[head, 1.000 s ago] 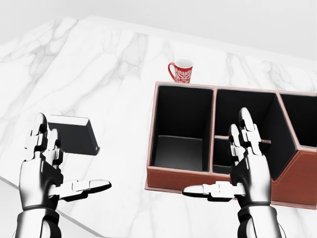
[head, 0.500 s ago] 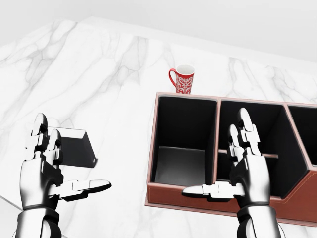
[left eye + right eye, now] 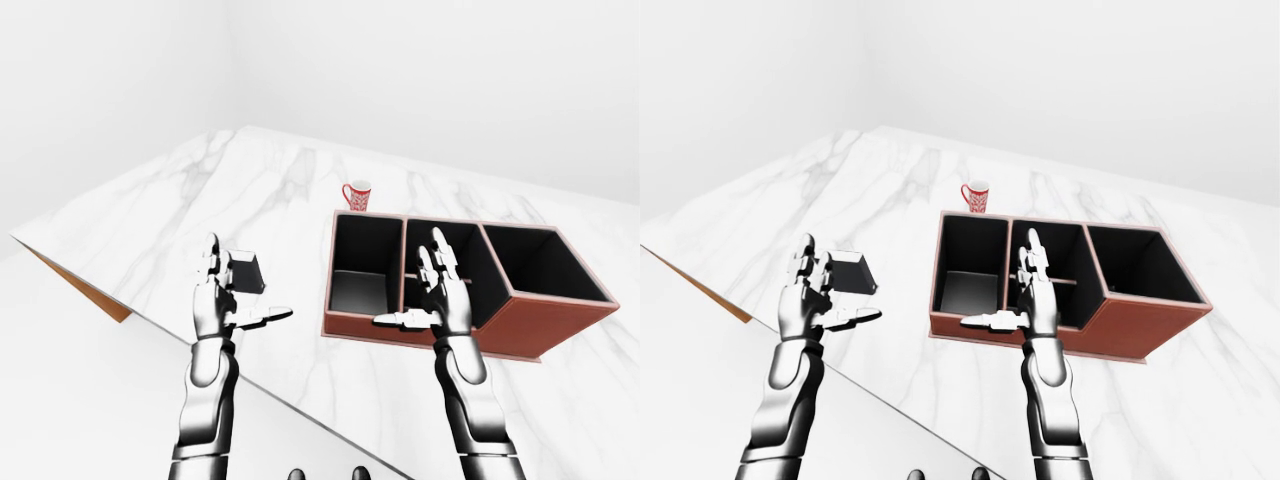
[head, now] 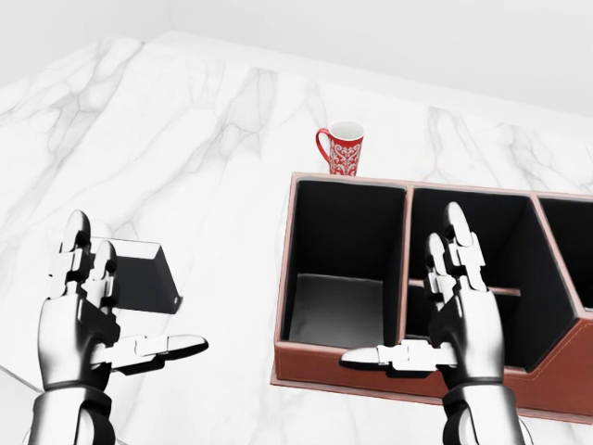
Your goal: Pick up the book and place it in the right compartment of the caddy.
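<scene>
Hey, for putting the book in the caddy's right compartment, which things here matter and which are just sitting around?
Part of the job:
- dark book, lying on the counter beside the left hand
- brown caddy, its right compartment empty
- right hand, open, held in front of the caddy

Just lying about:
- red patterned mug behind the caddy
- white marble counter

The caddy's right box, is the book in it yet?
No. The caddy's right compartment looks empty and dark, and the book lies on the marble table behind the open left hand.
</scene>
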